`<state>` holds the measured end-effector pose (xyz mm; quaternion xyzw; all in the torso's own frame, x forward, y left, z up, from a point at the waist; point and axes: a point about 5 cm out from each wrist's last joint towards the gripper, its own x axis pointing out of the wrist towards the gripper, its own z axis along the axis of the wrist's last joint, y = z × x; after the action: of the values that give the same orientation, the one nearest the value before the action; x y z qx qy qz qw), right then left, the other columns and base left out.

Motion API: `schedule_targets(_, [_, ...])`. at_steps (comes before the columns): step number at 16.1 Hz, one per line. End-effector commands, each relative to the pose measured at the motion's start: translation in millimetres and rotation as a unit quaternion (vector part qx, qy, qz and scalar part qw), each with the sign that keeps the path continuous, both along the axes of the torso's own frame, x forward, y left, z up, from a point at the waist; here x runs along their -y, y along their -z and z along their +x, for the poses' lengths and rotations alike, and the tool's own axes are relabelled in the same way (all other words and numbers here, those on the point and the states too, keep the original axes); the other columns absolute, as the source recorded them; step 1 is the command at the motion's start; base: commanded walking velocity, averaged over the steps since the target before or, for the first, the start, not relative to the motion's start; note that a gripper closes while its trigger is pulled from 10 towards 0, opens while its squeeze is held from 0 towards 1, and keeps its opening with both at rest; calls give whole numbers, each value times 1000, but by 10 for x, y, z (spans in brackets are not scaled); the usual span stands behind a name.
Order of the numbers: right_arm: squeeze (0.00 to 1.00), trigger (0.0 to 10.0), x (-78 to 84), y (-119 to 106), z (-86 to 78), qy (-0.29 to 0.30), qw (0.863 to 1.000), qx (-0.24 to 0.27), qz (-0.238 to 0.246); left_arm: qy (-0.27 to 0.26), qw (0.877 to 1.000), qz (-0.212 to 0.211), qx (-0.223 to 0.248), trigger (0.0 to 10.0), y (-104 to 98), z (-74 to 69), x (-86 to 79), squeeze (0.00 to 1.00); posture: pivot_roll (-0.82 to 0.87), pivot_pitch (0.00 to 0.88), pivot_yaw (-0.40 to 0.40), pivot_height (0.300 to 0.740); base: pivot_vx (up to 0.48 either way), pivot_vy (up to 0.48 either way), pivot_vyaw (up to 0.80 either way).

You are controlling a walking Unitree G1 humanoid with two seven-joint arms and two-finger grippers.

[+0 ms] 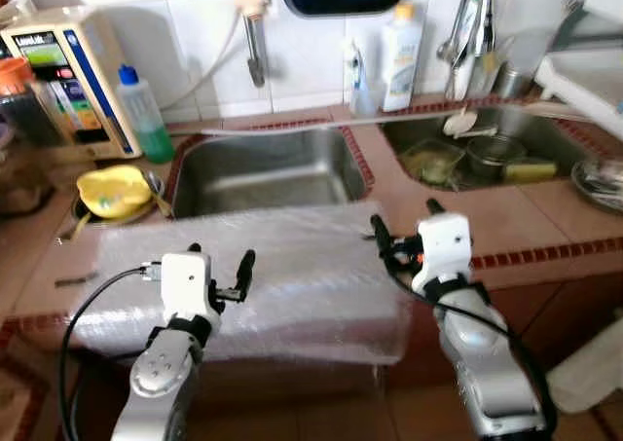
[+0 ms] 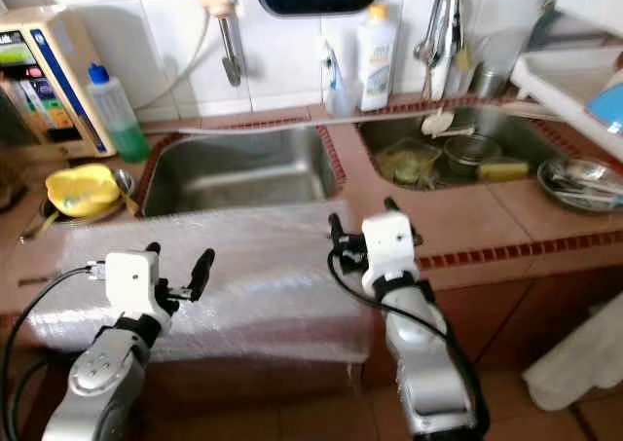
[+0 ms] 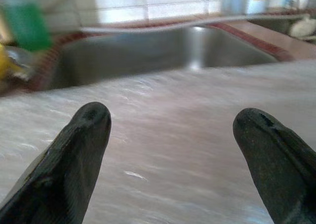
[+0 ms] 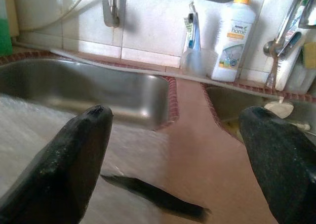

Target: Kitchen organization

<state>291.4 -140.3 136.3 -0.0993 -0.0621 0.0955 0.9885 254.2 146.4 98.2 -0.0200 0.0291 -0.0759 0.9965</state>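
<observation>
Bubble wrap (image 1: 292, 275) is spread over the counter's (image 1: 545, 217) front edge, before the sink (image 1: 263, 173). Left gripper (image 1: 222, 269) and right gripper (image 1: 404, 225) are held open above it; both side edges should be pinched evenly.

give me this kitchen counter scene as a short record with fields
setting: tiled counter with two steel sinks
left sink: bare basin
right sink: holds dishes and a sponge
bubble wrap sheet: spread on the counter in front of the left sink, hanging over the front edge
left gripper: open, over the sheet's left part
right gripper: open, at the sheet's right edge
green bottle: upright, left of the left sink
white bottle: upright against the wall between the sinks
</observation>
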Motion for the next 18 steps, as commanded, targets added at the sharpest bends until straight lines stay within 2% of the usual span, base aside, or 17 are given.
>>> schedule_targets(1, [0,10000,-7,-49,5,1,1000,12,-2,1,1000,4,5,10000,-23,14,2,0,-148,0,90,740,0,0,0])
schedule_targets(4, [0,10000,-26,-63,5,-5,1000,17,-10,0,1000,-1,8,10000,-30,28,10,0,-150,0,86,740,0,0,0])
schedule_targets(7, [0,10000,-16,-58,7,-5,1000,16,-11,2,1000,-4,7,10000,-17,22,25,0,-151,0,82,740,0,0,438])
schedule_targets(14, [0,10000,-40,-49,2,-13,1000,14,-5,-2,1000,-2,8,10000,-16,16,14,0,-144,0,83,740,0,0,0])
schedule_targets(18, [0,10000,-52,-46,-7,-16,1000,15,-7,-1,1000,-2,8,10000,-12,13,16,0,-145,2,83,740,0,0,553])
